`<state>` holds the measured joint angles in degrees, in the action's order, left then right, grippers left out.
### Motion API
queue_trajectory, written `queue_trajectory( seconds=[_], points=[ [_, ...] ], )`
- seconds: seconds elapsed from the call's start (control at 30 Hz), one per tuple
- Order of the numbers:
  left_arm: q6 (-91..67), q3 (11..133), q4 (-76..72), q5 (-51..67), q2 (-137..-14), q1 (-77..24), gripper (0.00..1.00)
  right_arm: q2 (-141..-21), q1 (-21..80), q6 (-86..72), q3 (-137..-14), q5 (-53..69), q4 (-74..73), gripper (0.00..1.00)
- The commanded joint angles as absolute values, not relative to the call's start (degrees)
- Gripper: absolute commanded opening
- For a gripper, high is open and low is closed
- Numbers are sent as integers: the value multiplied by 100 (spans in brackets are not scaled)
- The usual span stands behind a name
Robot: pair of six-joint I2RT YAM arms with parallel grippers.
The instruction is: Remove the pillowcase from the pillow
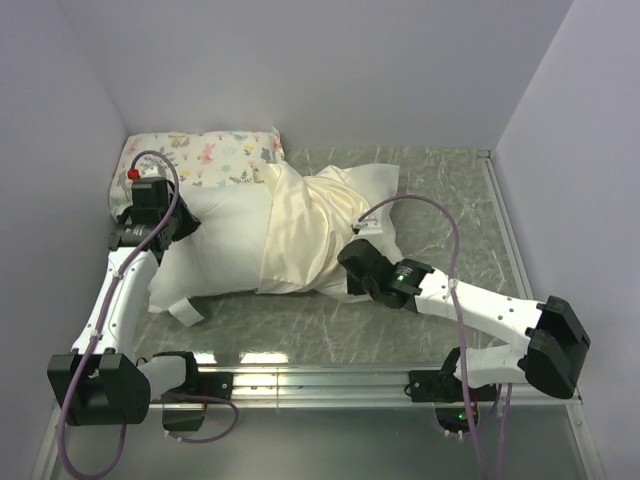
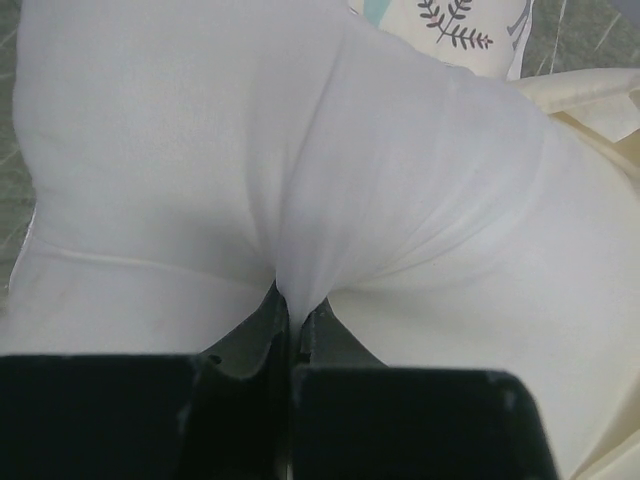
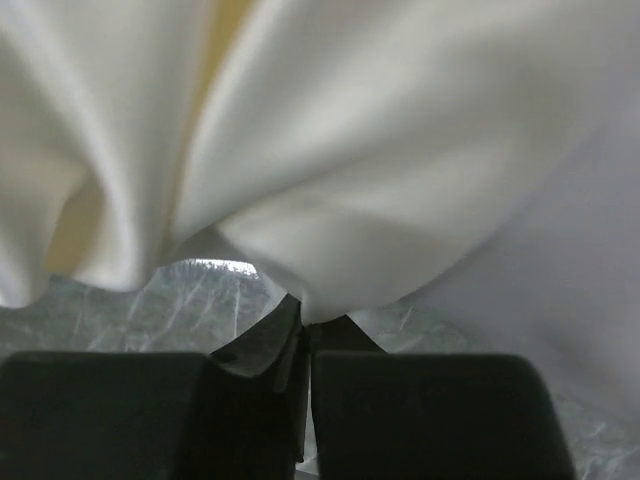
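The plump white pillow (image 1: 215, 245) lies across the table, its left half bare. The cream, shiny pillowcase (image 1: 300, 235) is bunched in wrinkles around its middle and right part. My left gripper (image 1: 165, 228) is at the pillow's left end; in the left wrist view it (image 2: 293, 312) is shut on a pinched fold of the white pillow (image 2: 300, 180), with the pillowcase edge (image 2: 600, 110) at the right. My right gripper (image 1: 350, 256) is at the pillowcase's near right edge; in the right wrist view it (image 3: 305, 318) is shut on a fold of the pillowcase (image 3: 350, 150).
A small floral animal-print pillow (image 1: 200, 155) lies at the back left, touching the white pillow. Walls close in the left, back and right. The marble table (image 1: 450, 200) shows to the right and front. A metal rail (image 1: 330, 380) runs along the near edge.
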<state>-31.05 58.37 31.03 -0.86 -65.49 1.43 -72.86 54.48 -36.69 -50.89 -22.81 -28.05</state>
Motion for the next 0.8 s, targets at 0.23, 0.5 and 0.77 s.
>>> queue_trajectory(
  seconds=[0.23, 0.5, 0.77],
  points=[
    [-2848, 7136, 3102, -53, -6715, 826, 0, -4773, 2230, -3033, -5184, -2602, -3463, 0],
    [-2804, 7172, 3155, -70, -6680, 1019, 0, -5017, 423, -2909, -6029, -1302, -3507, 0],
    [-2830, 6751, 2857, 772, -6645, 906, 0, -5115, 640, -2716, -5748, -140, -3252, 9]
  ],
)
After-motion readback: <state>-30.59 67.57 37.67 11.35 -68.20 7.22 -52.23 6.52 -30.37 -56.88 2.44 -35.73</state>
